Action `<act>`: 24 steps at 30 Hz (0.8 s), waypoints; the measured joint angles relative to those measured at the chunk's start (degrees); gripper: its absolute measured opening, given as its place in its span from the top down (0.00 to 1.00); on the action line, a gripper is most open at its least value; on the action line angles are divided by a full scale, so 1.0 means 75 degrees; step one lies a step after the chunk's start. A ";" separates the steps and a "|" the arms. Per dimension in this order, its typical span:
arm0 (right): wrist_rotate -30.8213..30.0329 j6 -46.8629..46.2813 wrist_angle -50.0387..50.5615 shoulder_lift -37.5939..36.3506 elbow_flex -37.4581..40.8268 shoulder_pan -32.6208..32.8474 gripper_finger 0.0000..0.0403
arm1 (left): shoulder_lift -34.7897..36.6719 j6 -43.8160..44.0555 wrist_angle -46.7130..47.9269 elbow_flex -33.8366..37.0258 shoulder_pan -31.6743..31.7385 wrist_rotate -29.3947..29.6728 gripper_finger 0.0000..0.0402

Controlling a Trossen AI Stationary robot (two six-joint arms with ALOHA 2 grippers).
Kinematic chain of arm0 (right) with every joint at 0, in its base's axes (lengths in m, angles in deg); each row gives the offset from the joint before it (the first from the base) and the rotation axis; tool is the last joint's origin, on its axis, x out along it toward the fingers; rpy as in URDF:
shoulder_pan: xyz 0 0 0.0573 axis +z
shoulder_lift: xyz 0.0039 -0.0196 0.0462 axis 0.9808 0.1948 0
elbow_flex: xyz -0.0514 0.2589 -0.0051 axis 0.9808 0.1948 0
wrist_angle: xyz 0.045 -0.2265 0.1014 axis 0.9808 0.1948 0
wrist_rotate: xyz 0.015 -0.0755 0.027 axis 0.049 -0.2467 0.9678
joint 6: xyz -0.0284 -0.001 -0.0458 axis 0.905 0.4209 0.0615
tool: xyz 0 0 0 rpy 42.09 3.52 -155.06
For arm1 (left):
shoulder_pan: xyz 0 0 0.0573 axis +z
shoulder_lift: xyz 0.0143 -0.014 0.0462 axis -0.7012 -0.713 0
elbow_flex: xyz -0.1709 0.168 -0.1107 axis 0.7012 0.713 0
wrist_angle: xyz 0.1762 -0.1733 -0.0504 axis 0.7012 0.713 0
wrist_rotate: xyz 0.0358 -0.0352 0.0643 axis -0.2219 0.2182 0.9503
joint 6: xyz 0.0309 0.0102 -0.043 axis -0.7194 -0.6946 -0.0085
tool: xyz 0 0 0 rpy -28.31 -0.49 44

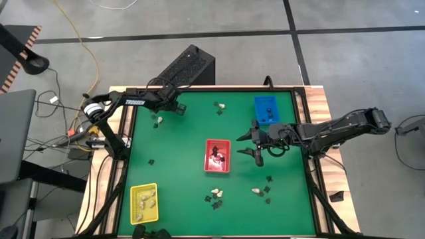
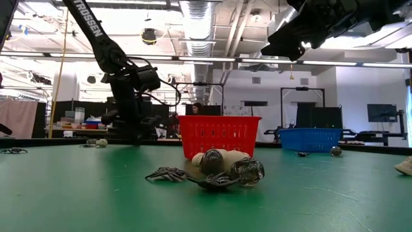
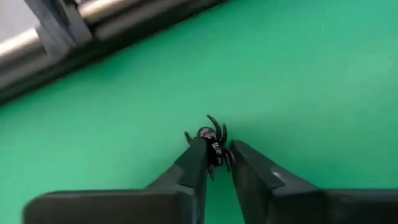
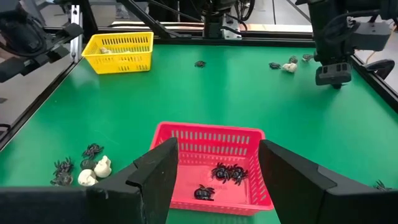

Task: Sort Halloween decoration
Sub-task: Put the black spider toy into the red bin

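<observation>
While the left pincer (image 3: pixel 214 163) is lowered to the green table (image 1: pixel 179 143) near its far left corner, its fingers (image 3: pixel 196 163) are seen narrowed around a small black spider (image 3: pixel 211 140), which is pinched between the tips and seems still to rest on the surface, though this is hard to judge. In the high view this pincer (image 1: pixel 159 119) is placed beside a second small piece lying near the left edge.

The right pincer (image 1: pixel 251 144) is held above the table just right of the red tray (image 1: pixel 218 168), its jaws spread wide with nothing between them. Black spiders (image 4: pixel 227 172) are seen lying inside the red tray.

A yellow tray (image 1: pixel 144 202) holding cream skull-like lumps (image 1: pixel 147 196) is set at the near left corner, and a blue tray (image 1: pixel 267 108) stands at the far right.

Loose pieces are scattered elsewhere: a cream lump with a black piece (image 1: pixel 219 105) at the far middle, a cluster of skulls and spiders (image 1: pixel 215 196) at the near middle, and more black pieces (image 1: pixel 268 189) with a cream lump at the near right.
</observation>
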 joint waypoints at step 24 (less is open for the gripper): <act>0.0000 -0.0006 -0.0003 0.0000 0.0000 0.0000 0.37 | 0.1551 -0.0354 -0.2075 0.0026 -0.3857 -0.3920 1.00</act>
